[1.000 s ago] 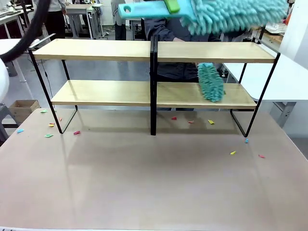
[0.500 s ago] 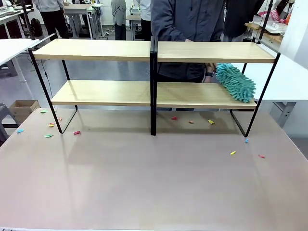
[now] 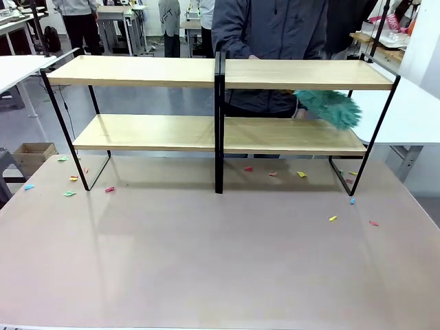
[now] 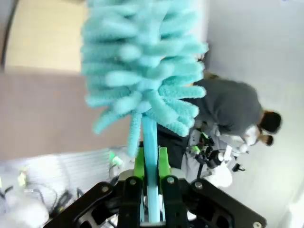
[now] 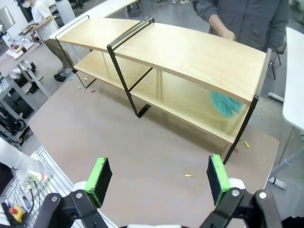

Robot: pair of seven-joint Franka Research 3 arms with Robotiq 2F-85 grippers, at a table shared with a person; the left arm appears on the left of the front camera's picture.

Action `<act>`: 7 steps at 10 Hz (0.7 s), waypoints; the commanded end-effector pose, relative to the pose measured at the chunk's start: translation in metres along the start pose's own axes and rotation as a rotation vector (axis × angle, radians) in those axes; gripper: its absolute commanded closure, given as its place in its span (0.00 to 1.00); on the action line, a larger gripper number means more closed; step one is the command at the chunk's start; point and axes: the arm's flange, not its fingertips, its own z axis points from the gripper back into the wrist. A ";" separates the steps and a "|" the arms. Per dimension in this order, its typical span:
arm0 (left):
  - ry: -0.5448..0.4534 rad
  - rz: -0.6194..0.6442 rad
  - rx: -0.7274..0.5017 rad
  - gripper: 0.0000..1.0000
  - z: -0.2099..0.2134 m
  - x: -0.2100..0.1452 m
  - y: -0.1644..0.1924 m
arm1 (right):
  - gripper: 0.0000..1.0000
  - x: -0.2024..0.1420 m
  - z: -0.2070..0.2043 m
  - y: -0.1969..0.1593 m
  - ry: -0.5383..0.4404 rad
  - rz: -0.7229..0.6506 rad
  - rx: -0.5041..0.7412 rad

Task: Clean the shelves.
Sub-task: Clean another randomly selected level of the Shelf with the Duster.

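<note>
In the left wrist view the left pincer point(image 4: 151, 176) is seen clamped on the thin handle of a turquoise duster point(image 4: 142, 71), while the right pincer point(image 5: 156, 175) is held wide and empty at the bottom of its frame. The shelves point(image 3: 220, 72) are stood across the upper half of the front view on the table point(image 3: 220, 261), with a person's duster point(image 3: 330, 108) being swept over the lower right board. A collision with that duster or the person's hand could be caused if the left duster were brought to the same board, and the narrow handle could be twisted in the grip by pressure against the frame.

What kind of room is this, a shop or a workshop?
Probably a robotics lab or workshop: a robot hand hangs above the table, workbenches stand behind, and the shelves look like a test prop.
</note>
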 end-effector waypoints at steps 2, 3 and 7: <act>0.300 0.400 0.267 0.88 -0.187 -0.225 0.283 | 0.00 -0.001 0.000 0.000 -0.002 -0.001 0.001; 0.322 0.482 0.246 0.88 -0.185 -0.228 0.293 | 0.00 -0.001 0.000 0.000 -0.002 -0.001 0.001; 0.204 0.431 0.066 0.88 -0.178 -0.218 0.307 | 0.00 -0.001 0.000 0.000 -0.002 -0.001 0.001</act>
